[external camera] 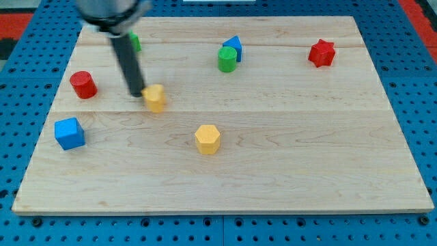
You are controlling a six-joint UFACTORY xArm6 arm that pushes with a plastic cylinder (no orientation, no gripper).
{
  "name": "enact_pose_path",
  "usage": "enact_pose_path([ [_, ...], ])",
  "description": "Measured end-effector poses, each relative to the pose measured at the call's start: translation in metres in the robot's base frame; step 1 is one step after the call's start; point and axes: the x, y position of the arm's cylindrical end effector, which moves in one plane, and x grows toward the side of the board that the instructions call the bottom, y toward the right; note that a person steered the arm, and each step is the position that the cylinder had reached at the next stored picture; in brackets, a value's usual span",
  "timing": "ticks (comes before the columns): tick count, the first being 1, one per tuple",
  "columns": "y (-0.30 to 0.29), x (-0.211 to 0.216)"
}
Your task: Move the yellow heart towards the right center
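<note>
The yellow heart point(156, 98) lies on the wooden board point(287, 150), left of its centre. My tip point(137, 93) sits just to the heart's left, touching or nearly touching it. The dark rod rises from there to the view's top left.
A yellow hexagon point(207, 139) lies below right of the heart. A red cylinder point(83, 84) and a blue cube point(69, 133) are at the left. A green block point(135, 43) is partly hidden behind the rod. A green cylinder point(227, 59) touches a blue block point(233, 46). A red star point(321, 53) is at the top right.
</note>
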Motion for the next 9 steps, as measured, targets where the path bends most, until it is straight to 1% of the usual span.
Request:
enact_pose_path([
  [1, 0.079, -0.006],
  [2, 0.055, -0.008],
  [3, -0.006, -0.019],
  [4, 0.009, 0.017],
  [5, 0.063, 0.037],
  [7, 0.205, 0.030],
  [8, 0.175, 0.004],
  [9, 0.174, -0.012],
])
